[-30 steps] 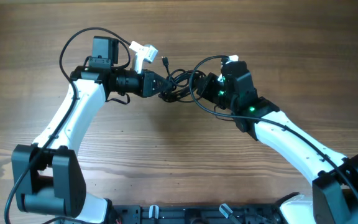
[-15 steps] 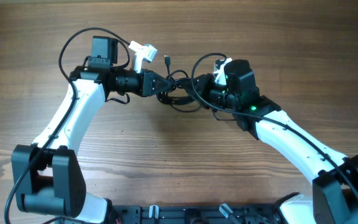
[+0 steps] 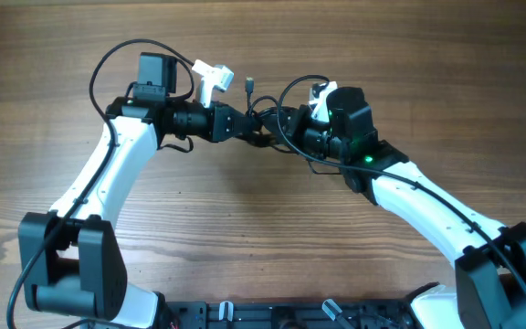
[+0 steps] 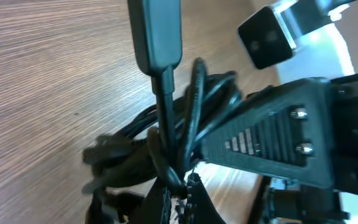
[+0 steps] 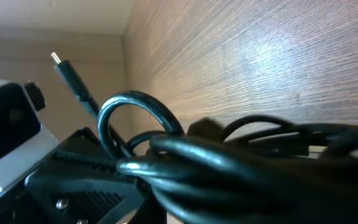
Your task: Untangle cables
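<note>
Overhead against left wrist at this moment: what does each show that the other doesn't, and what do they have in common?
Only overhead: both white arms whole, left gripper and right gripper facing from opposite sides. Only left wrist: single strands told apart up close, and two screws on the right gripper's housing. Both: the knotted thin black cables, one black plug end sticking out, the wooden table.

Same build on both: left arm (image 3: 108, 174) and right arm (image 3: 427, 206) are glossy white shells with chunky black joints. A thick black wire (image 3: 108, 53) loops off the left one around 10 o'clock, and there's a tiny green light (image 3: 369, 161) at 3 o'clock. Right gripper (image 3: 290, 130) casing is dark grey plastic with two silver screws (image 4: 299, 114).
</note>
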